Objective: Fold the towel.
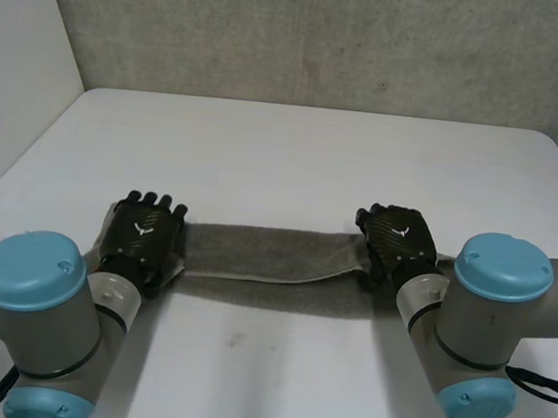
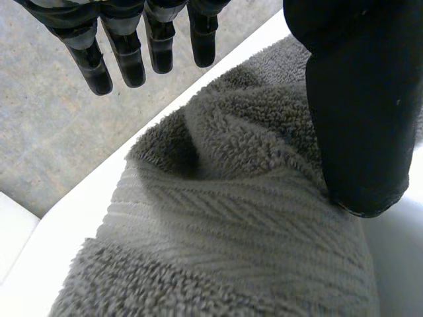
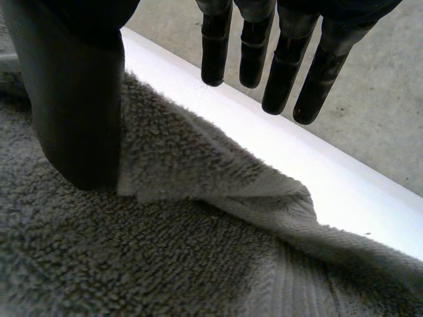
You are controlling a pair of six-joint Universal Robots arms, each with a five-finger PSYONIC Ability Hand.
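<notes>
A grey towel (image 1: 274,258) lies on the white table (image 1: 295,151) as a long narrow strip, with a folded layer on top. My left hand (image 1: 143,235) rests over the strip's left end and my right hand (image 1: 399,240) over its right end. In the left wrist view the fingers (image 2: 125,53) stretch straight out above the bunched towel (image 2: 231,231), while the thumb (image 2: 360,99) touches the cloth. In the right wrist view the fingers (image 3: 284,66) are also straight and off the towel (image 3: 165,251). There the thumb (image 3: 79,99) stands on a raised fold. Both hands are open.
Bare white tabletop stretches beyond the towel to a grey wall (image 1: 327,34) at the back. Both grey arms with light-blue caps (image 1: 31,268) come in from the left and right sides of the picture.
</notes>
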